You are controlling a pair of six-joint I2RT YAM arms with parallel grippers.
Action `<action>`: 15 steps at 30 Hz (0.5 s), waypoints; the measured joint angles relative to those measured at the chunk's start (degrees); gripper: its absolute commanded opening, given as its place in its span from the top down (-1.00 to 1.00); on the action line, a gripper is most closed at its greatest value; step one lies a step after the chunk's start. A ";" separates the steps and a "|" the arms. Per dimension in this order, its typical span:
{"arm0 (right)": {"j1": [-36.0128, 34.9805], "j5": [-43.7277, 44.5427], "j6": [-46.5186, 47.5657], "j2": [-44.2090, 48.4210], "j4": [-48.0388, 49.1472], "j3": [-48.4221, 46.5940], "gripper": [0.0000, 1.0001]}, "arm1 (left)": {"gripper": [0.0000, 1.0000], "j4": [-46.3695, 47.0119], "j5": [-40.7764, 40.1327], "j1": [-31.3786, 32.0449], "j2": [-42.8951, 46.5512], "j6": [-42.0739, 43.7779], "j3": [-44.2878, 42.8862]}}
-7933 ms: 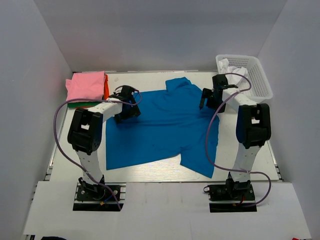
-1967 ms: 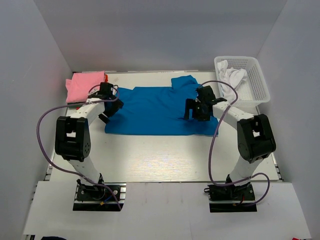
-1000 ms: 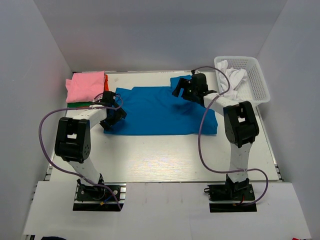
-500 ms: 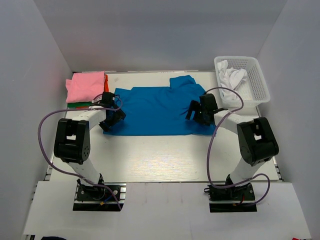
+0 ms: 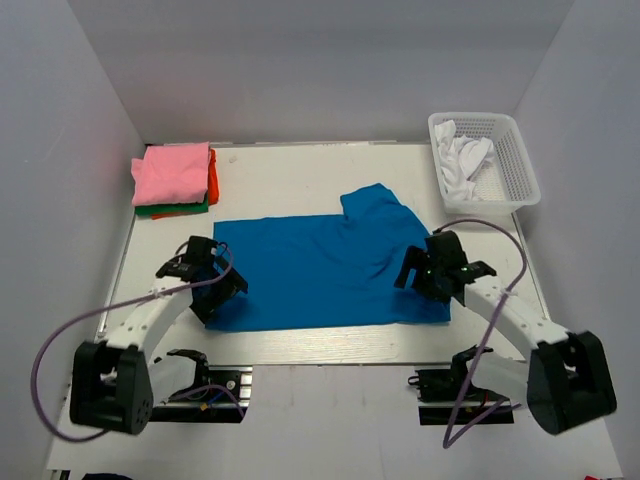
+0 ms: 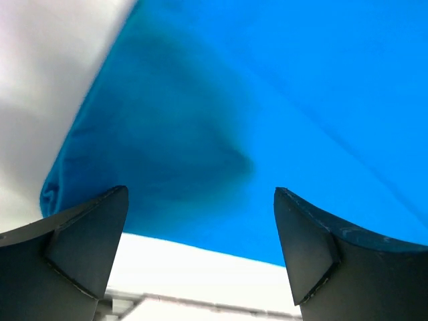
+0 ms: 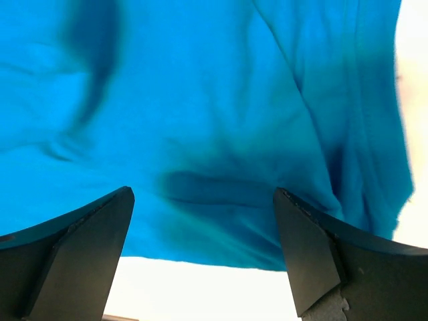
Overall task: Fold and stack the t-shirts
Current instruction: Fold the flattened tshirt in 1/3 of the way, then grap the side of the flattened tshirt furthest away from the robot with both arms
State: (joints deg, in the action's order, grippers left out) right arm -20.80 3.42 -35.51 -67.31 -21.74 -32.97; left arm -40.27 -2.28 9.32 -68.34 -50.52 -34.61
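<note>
A bright blue t-shirt [image 5: 320,268] lies folded in a wide band across the near half of the table. It fills the left wrist view [image 6: 267,114] and the right wrist view [image 7: 214,114]. My left gripper [image 5: 222,291] is open over its near left corner. My right gripper [image 5: 420,272] is open over its near right corner. Neither holds cloth. A pink t-shirt [image 5: 172,171] lies folded on top of an orange one [image 5: 212,176] and a green one [image 5: 165,210] at the back left. White t-shirts [image 5: 460,160] lie bunched in the basket.
A white plastic mesh basket [image 5: 520,165] stands at the back right. White table [image 5: 300,180] shows behind the blue shirt. The near table edge [image 5: 330,345] runs just below the shirt's hem. Grey walls close in the sides and back.
The blue shirt has been dragged from the middle of the table toward the near edge. Both grippers moved near with it and now stand open at its near corners.
</note>
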 measured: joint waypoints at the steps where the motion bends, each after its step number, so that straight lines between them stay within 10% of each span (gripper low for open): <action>1: 0.00 -0.04 0.74 2.78 -2.08 0.09 -0.81 | -0.99 -1.90 1.16 0.09 3.96 -0.15 0.90; 8: 0.00 1.07 6.45 5.53 -1.84 -6.97 -0.81 | -0.99 0.96 -0.50 -0.37 9.75 0.55 -9.14; 15: 0.11 7.76 10.14 -11.45 8.44 -20.70 -0.81 | -0.96 3.43 -8.68 -3.15 -17.09 1.14 -28.55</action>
State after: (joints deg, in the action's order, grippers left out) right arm -20.69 11.18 -25.36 -78.76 -13.30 -53.67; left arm -36.84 -10.96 6.17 -85.43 -49.39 -63.16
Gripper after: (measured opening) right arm 0.904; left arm 0.994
